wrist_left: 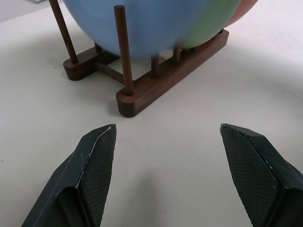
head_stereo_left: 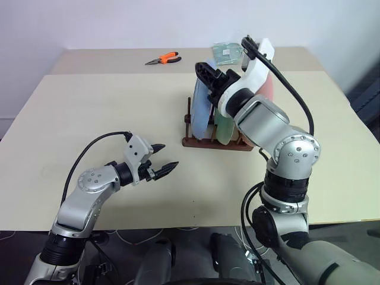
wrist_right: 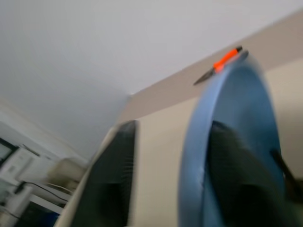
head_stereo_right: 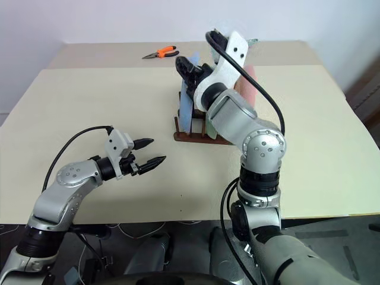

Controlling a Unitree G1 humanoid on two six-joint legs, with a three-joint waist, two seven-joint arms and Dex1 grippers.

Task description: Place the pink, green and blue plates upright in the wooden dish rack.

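Observation:
The blue plate (head_stereo_left: pixel 200 110), the green plate (head_stereo_left: pixel 224 127) and the pink plate (head_stereo_left: pixel 268 89) stand upright side by side in the wooden dish rack (head_stereo_left: pixel 202 142) at mid-table. My right gripper (head_stereo_left: pixel 205 74) is at the blue plate's top edge. In the right wrist view its fingers straddle the blue plate (wrist_right: pixel 227 94), one finger (wrist_right: pixel 109 179) standing clear of the rim, so it is open. My left gripper (head_stereo_left: pixel 161 157) hovers open and empty over the table, in front and to the left of the rack (wrist_left: pixel 161 85).
Orange-handled pliers (head_stereo_left: pixel 163 58) lie at the far side of the table. A pale green packet (head_stereo_left: pixel 227 52) lies behind the rack. Bare tabletop (head_stereo_left: pixel 89 113) stretches to the left of the rack.

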